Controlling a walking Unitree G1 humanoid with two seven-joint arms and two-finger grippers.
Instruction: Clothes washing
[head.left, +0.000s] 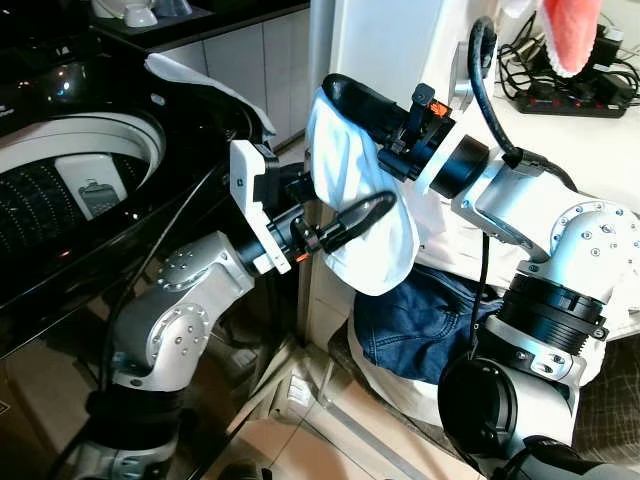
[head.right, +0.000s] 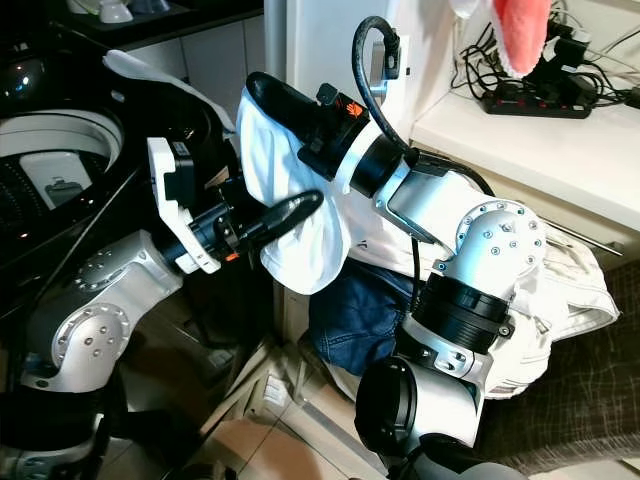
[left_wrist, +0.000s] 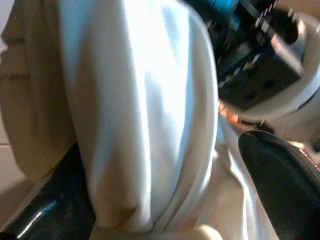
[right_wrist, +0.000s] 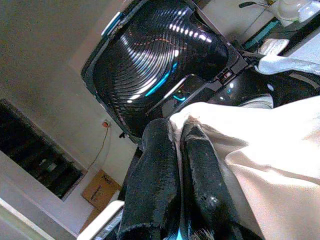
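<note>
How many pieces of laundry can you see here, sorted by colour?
White: 3 — the cloth held by the right hand, a garment on the pile, one on the washer's edge.
Blue: 1 — jeans.
Pink: 1 — a cloth hanging above.
Total: 5

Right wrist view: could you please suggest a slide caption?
Right tool pinches a white garment near the open top-loading washing machine.

White garment (head.left: 355, 215): soft, creased, hanging in a loose pouch, raised between both arms, top edge pinched. Washing machine (head.left: 70, 180): black top-loader, lid up, drum open, off to the robot's left. Blue jeans (head.left: 420, 320) crumpled below the white garment, on a pale pile.
</note>
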